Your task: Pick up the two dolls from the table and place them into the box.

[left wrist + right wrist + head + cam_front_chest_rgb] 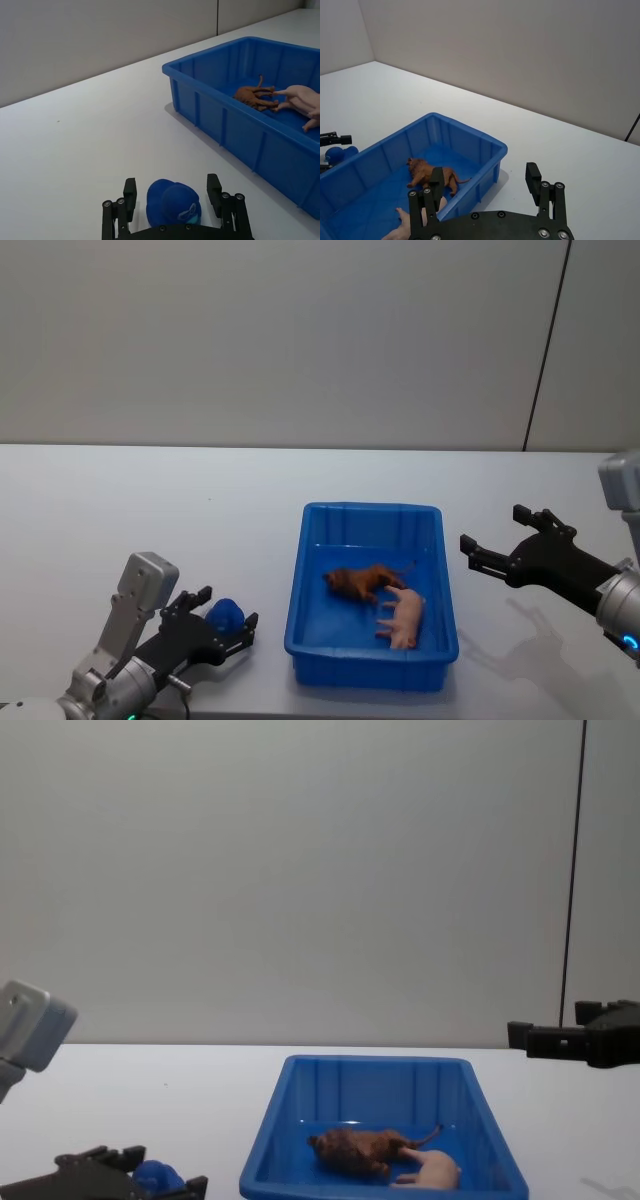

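Pig [404, 618] and brown animal [360, 582] lie touching in box [300, 570], near its front-right corner. Both look light and stiff; torso best hold. Left end effector [218, 625] apart, flanking blue toy [226, 615] near surface front edge. Right end effector [492, 538] apart, empty, right of box.

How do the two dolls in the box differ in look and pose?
The brown doll is shaggy and dark with a thin tail; the pink pig is smooth and pale. The brown doll sits nearer the middle of the box; the pig lies closer to the robot's right wall. Both lie on the box floor, side by side.
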You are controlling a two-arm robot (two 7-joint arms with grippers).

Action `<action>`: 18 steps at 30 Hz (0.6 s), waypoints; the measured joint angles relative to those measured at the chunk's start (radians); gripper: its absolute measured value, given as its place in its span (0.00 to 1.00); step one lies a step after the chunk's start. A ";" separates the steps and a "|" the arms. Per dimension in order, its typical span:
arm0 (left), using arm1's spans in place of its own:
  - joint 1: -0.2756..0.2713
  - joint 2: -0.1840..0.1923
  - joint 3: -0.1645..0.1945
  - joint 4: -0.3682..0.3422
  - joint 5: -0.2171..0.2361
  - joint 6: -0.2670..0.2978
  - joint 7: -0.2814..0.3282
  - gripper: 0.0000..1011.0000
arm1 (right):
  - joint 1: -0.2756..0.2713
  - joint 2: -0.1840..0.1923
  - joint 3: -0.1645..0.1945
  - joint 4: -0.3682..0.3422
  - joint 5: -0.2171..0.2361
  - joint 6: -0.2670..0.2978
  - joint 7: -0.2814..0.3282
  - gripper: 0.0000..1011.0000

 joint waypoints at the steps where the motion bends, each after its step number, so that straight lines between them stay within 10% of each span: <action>1: -0.004 -0.002 0.000 0.007 0.001 0.000 -0.009 0.87 | 0.000 0.000 0.000 0.000 0.000 0.000 0.000 0.99; 18: -0.047 -0.010 -0.005 0.037 0.037 0.039 -0.133 0.48 | 0.000 0.000 0.000 0.000 0.000 0.000 0.000 0.99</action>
